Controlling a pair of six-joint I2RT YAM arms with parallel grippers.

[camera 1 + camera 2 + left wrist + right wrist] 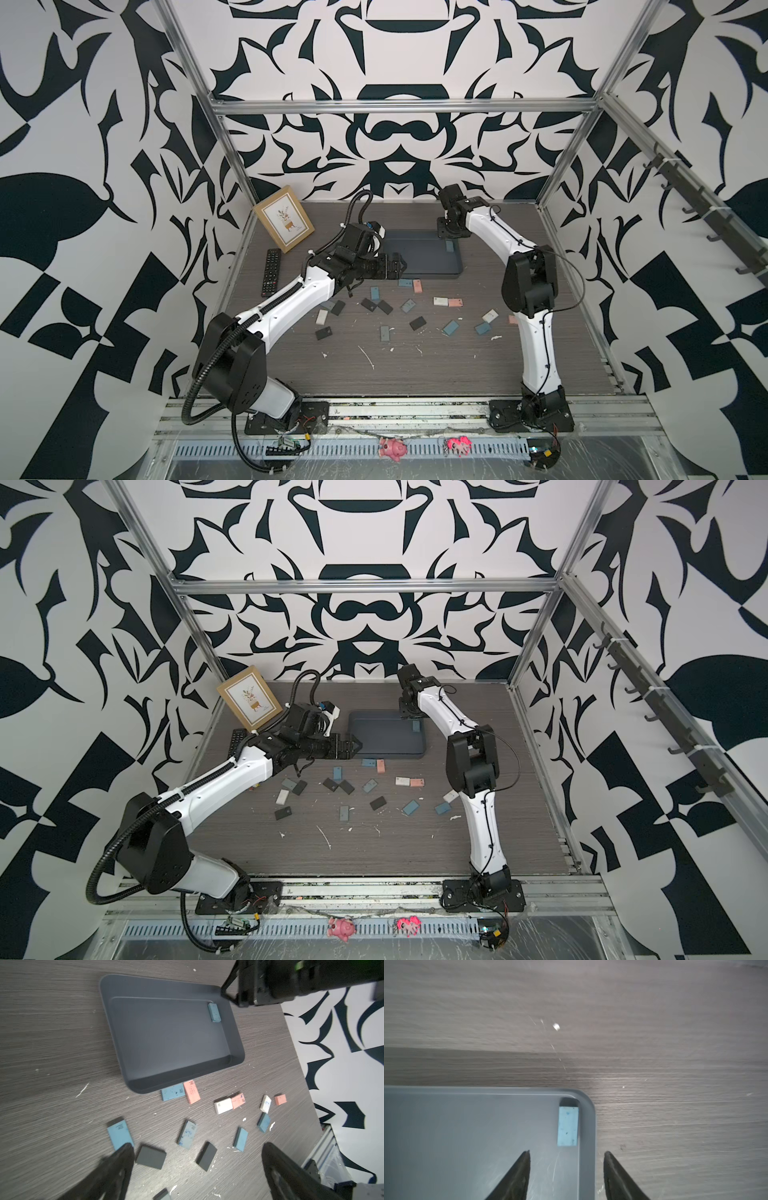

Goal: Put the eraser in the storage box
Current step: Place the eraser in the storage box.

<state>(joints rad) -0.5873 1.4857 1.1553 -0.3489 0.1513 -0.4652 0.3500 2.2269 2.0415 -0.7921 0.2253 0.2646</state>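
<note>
The storage box (432, 275) (390, 755) (116, 1032) (587, 1126) is a shallow dark grey tray at the back middle of the table. One light blue eraser (449, 246) (415, 727) (214, 1012) (568, 1126) lies inside it, against the far right corner. My right gripper (566, 1152) (446, 228) hangs over that corner, open and holding nothing, with the eraser just beyond its tips. One of its fingers is over the box floor, the other outside the rim. My left gripper (398, 266) (356, 744) (197, 1147) stands wide open and empty near the box's front left corner, above loose erasers.
Several loose erasers, blue, pink (417, 286), white (441, 301) and dark grey (150, 1157), lie scattered on the table in front of the box, with white crumbs among them. A tan picture frame (284, 219) and a black remote (271, 272) are at the back left.
</note>
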